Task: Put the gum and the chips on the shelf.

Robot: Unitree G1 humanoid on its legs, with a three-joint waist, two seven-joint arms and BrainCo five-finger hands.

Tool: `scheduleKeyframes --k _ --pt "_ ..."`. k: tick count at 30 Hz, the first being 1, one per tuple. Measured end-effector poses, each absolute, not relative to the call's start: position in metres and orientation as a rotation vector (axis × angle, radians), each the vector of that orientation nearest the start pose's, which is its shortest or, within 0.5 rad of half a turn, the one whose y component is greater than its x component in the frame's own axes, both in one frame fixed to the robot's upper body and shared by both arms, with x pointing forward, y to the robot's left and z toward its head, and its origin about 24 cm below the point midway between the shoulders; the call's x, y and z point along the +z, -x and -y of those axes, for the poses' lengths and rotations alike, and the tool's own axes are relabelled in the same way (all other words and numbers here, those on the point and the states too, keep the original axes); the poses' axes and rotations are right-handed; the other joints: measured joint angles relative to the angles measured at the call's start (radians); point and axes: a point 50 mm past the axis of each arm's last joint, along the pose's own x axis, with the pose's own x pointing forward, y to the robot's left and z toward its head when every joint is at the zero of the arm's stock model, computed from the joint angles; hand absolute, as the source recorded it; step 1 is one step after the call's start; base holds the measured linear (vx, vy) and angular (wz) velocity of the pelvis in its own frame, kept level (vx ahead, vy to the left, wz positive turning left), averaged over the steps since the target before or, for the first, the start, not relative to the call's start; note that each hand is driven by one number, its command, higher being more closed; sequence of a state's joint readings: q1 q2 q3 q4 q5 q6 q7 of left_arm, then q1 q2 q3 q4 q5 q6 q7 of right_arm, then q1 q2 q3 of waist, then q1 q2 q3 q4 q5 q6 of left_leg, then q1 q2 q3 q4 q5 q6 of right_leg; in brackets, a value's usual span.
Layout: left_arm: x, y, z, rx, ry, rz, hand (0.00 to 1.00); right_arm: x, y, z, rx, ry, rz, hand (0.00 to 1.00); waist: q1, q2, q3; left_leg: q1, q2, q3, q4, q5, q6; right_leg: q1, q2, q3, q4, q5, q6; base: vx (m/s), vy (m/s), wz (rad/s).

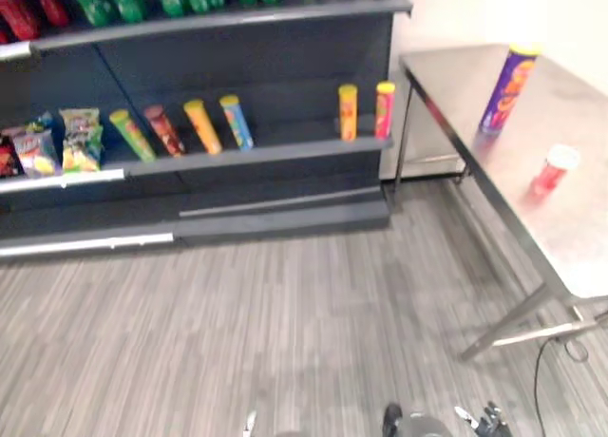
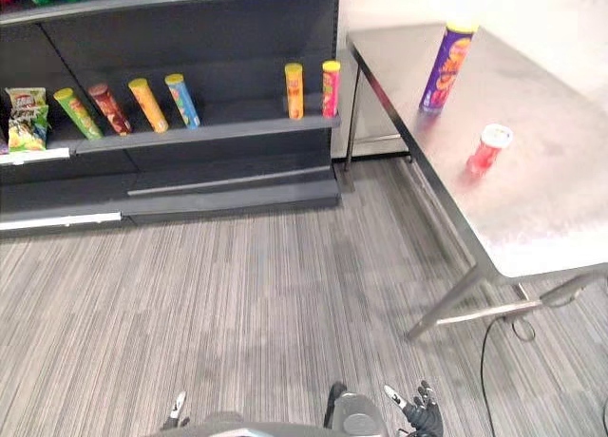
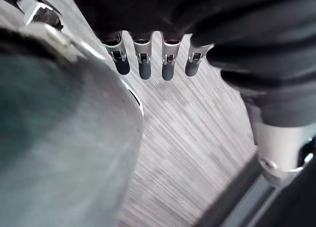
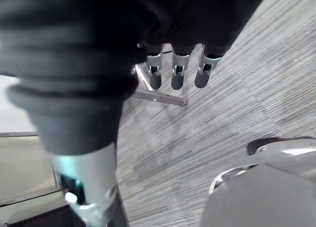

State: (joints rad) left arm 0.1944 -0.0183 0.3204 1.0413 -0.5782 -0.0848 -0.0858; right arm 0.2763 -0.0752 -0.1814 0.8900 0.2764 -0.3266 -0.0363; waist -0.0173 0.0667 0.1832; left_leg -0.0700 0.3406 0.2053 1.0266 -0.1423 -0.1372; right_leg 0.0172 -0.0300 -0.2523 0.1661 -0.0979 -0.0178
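Chips (image 1: 507, 90), likely gum (image 1: 553, 168) on table (image 1: 570, 233), far from right robot hand (image 4: 177, 74).

The steel table (image 1: 570, 228) bears a purple chips can (image 1: 506, 90) and red gum tub (image 1: 554, 168).

You face a grey striped carpet floor (image 1: 285, 313). A dark grey shelf unit (image 1: 266, 57) with several tiers stands at the far side, to your left. A steel-topped table (image 2: 551, 199) on metal legs stands to your right, with a pale wall (image 2: 560, 19) behind it.
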Motion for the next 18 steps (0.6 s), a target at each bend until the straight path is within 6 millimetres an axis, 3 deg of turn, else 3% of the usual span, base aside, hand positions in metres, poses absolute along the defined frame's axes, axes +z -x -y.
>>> scheduleKeyframes --k 1,3,4,5,6,7,8,10,11,14,18 --pt "-0.167 -0.051 -0.189 0.644 0.698 -0.968 0.0 -0.141 -0.069 0.225 -0.493 -0.172 -0.78 0.0 0.003 -0.001 0.0 -0.014 -0.002 0.027 -0.027 -0.027 0.011 0.024 -0.002 0.008 -0.012 -0.002 0.003 0.36 0.034 -0.45" --pt "-0.166 -0.052 -0.19 0.65 0.733 -0.939 0.0 -0.14 -0.075 0.223 -0.488 -0.182 -0.763 0.0 0.021 -0.004 -0.001 -0.049 -0.02 0.09 -0.228 -0.072 0.035 0.062 -0.016 0.039 -0.024 -0.012 0.021 0.32 0.108 -0.53" --pt "-0.166 -0.052 -0.19 0.645 0.736 -0.929 0.0 -0.141 -0.075 0.222 -0.488 -0.185 -0.763 0.0 0.021 -0.007 -0.001 -0.05 -0.045 0.105 -0.441 -0.059 0.053 0.079 -0.025 0.059 -0.021 -0.022 0.047 0.37 0.226 -0.47" --pt "-0.166 -0.052 -0.188 0.634 0.736 -0.931 0.0 -0.14 -0.074 0.224 -0.487 -0.185 -0.762 0.0 0.02 0.001 0.0 -0.047 -0.071 0.089 -0.663 0.033 0.077 0.081 -0.026 0.078 -0.004 -0.045 0.071 0.37 0.253 -0.48" --pt "-0.166 -0.053 -0.187 0.634 0.743 -0.931 0.0 -0.141 -0.075 0.223 -0.486 -0.189 -0.764 0.0 0.026 -0.006 0.004 -0.046 -0.087 0.067 -0.705 0.062 0.075 0.08 -0.032 0.097 0.008 -0.06 0.082 0.3 0.216 -0.29" --pt "-0.165 -0.05 -0.198 0.636 0.709 -0.935 0.0 -0.145 -0.072 0.216 -0.478 -0.209 -0.789 0.0 0.016 -0.034 -0.009 -0.01 -0.132 0.074 -0.758 0.064 0.076 0.088 -0.059 0.121 0.001 -0.063 0.086 0.31 0.2 -0.06" --pt "-0.163 -0.053 -0.207 0.64 0.688 -0.919 0.0 -0.148 -0.069 0.206 -0.471 -0.236 -0.8 0.0 0.014 -0.071 -0.006 0.003 -0.162 0.089 -0.781 0.057 0.065 0.1 -0.083 0.134 -0.021 -0.07 0.093 0.3 0.162 0.03" --pt "-0.163 -0.051 -0.211 0.648 0.687 -0.913 0.0 -0.148 -0.068 0.202 -0.465 -0.242 -0.797 0.0 0.023 -0.086 -0.01 -0.014 -0.161 0.094 -0.718 0.016 0.067 0.107 -0.087 0.157 -0.031 -0.07 0.091 0.26 0.124 -0.1" --pt "-0.163 -0.051 -0.212 0.643 0.687 -0.912 0.0 -0.148 -0.07 0.202 -0.459 -0.242 -0.783 0.0 0.021 -0.086 -0.009 -0.026 -0.163 0.087 -0.678 -0.011 0.069 0.113 -0.089 0.181 -0.045 -0.072 0.092 0.22 0.122 -0.11" --pt "-0.165 -0.05 -0.209 0.626 0.675 -0.934 0.0 -0.148 -0.082 0.203 -0.445 -0.235 -0.764 0.0 0.019 -0.086 -0.011 -0.012 -0.189 0.06 -0.657 -0.016 0.071 0.121 -0.106 0.227 -0.059 -0.071 0.102 0.14 0.071 -0.32" --pt "-0.165 -0.053 -0.204 0.541 0.636 -0.974 0.0 -0.146 -0.09 0.208 -0.449 -0.213 -0.744 0.0 0.013 -0.058 -0.012 0.008 -0.195 0.042 -0.668 -0.038 0.064 0.1 -0.113 0.262 -0.058 -0.063 0.126 0.06 0.014 -0.43"
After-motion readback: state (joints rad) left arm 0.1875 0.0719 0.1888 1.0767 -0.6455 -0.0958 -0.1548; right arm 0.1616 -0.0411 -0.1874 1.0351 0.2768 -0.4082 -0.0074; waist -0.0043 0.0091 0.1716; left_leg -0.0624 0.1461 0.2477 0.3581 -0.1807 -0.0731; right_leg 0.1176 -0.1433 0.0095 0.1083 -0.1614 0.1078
